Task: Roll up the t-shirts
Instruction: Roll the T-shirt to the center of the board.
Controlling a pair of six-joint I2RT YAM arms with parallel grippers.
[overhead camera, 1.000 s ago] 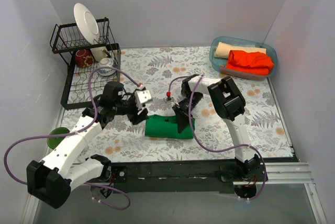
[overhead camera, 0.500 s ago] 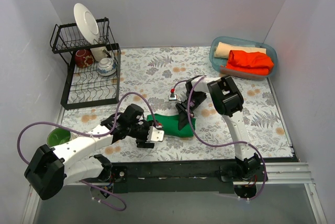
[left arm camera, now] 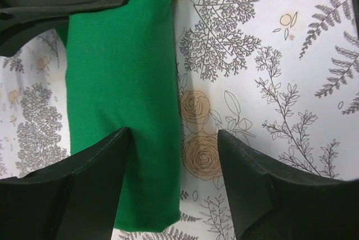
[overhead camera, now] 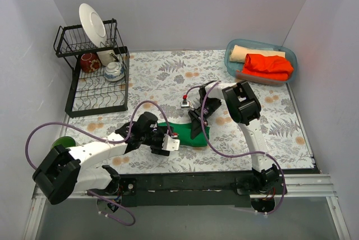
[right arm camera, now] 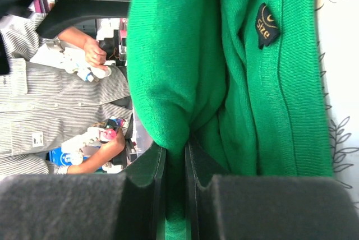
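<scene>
A bright green t-shirt (overhead camera: 186, 134) lies folded into a long band mid-table. My right gripper (overhead camera: 196, 127) is shut on a fold at its right end. The right wrist view shows the green cloth (right arm camera: 185, 55) pinched between the jaws of the right gripper (right arm camera: 175, 156). My left gripper (overhead camera: 168, 142) is low at the band's left end and open. In the left wrist view, the left gripper (left arm camera: 174, 139) straddles the long edge of the green t-shirt (left arm camera: 120, 83), one finger over cloth and one over the table. An orange-red t-shirt (overhead camera: 268, 65) and a rolled tan t-shirt (overhead camera: 252, 53) lie in a bin.
The blue plastic bin (overhead camera: 230, 60) stands at the back right. A black dish rack (overhead camera: 95, 91) with a white plate (overhead camera: 92, 24) and mugs is at the back left. A green mug (overhead camera: 60, 144) sits at the left edge. The small red-topped thing behind the shirt is my right gripper's wrist camera with its cable plug.
My left arm swung from behind the shirt's left end round to the near side and came down low at that end, jaws a little wider. The right gripper kept its hold.
</scene>
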